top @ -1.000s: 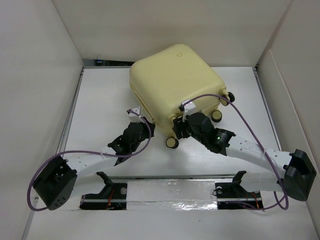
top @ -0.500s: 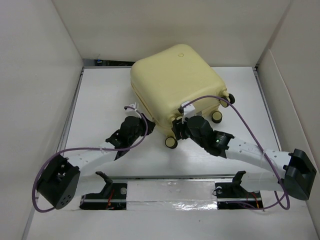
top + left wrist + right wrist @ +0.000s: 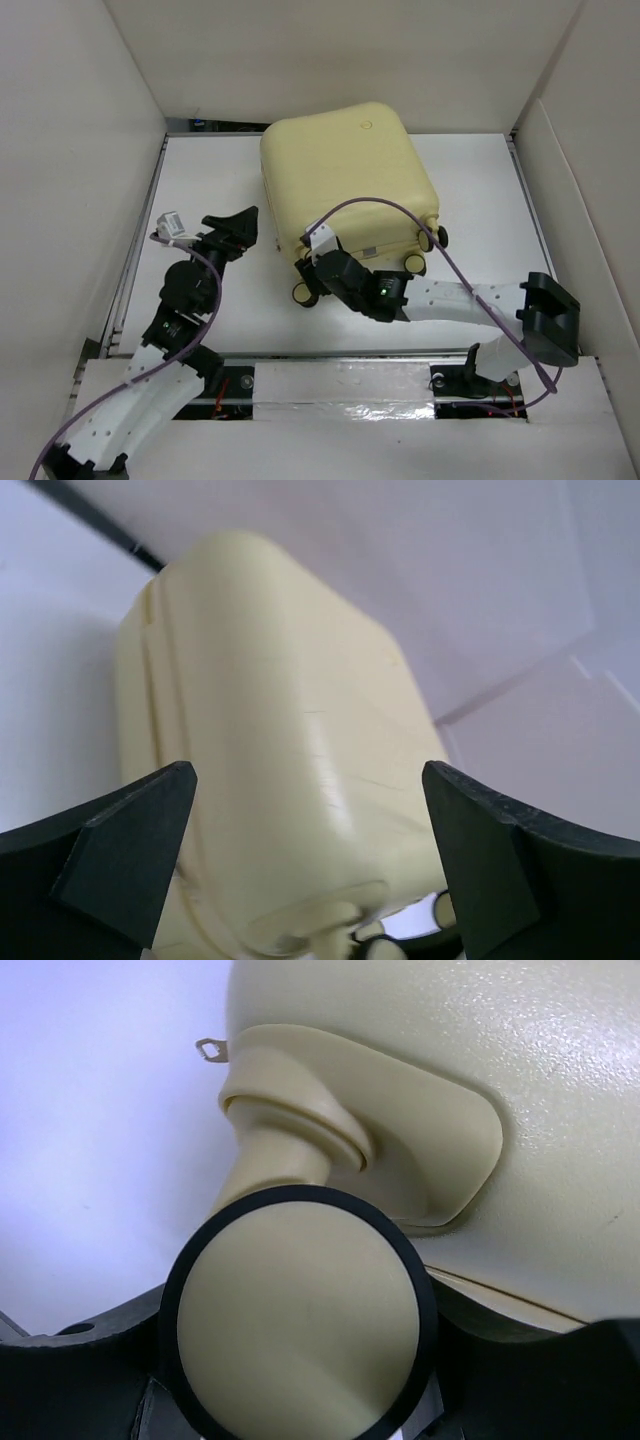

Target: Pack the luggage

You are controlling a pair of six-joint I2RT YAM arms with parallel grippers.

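The luggage (image 3: 345, 175), a pale-yellow hard-shell suitcase, lies closed in the middle of the table, its wheels toward the arms. My right gripper (image 3: 318, 272) is at its near left corner. In the right wrist view a cream caster wheel (image 3: 298, 1312) with a black rim sits between the dark fingers (image 3: 80, 1370), so the gripper (image 3: 298, 1370) is shut on it. My left gripper (image 3: 243, 232) stands open just left of the suitcase, apart from it. In the left wrist view its gripper (image 3: 310, 825) frames the luggage shell (image 3: 270, 720) with nothing held.
White walls box in the table (image 3: 480, 190) on the left, back and right. Other caster wheels (image 3: 414, 265) stick out along the suitcase's near edge. A purple cable (image 3: 400, 215) arcs over the right arm.
The left gripper has opened and pulled back to the left, away from the suitcase. The right gripper has moved left with the wheel, and the suitcase has turned with it.
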